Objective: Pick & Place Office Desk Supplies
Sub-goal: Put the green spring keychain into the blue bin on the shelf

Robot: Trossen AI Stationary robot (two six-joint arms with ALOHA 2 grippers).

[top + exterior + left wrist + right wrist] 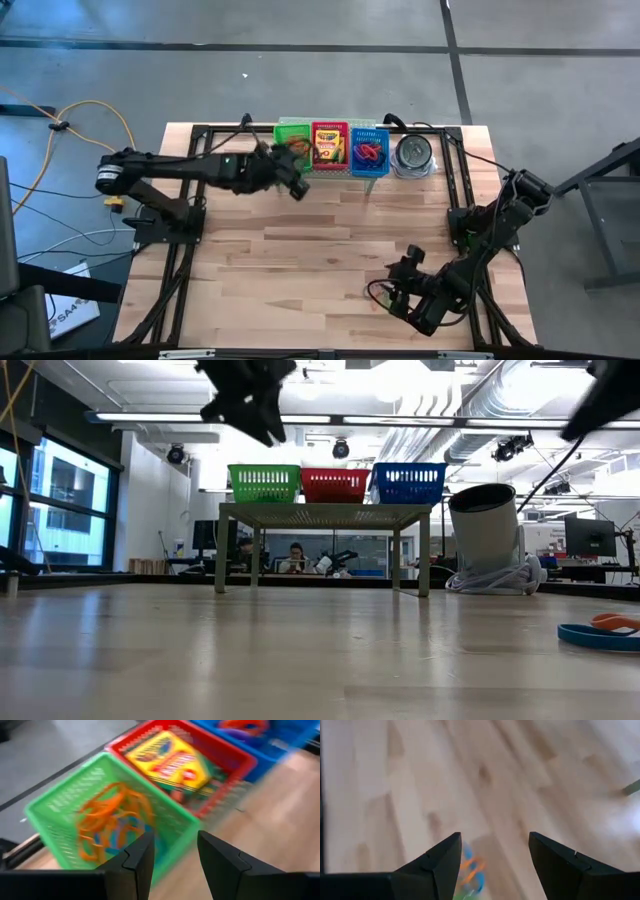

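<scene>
No label on the yellow crayon boxes (172,762) is legible; the left gripper (172,865), fingers parted and empty, hovers by the green mesh basket (60,800); the right gripper (492,865) hangs parted near the desk's front edge.

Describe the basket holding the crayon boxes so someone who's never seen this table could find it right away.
Look to the far edge of the wooden table, where three mesh baskets sit in a row on a small raised rack. The one you want is the middle basket, between green and blue: it alone is red, with yellow crayon boxes inside.
</scene>
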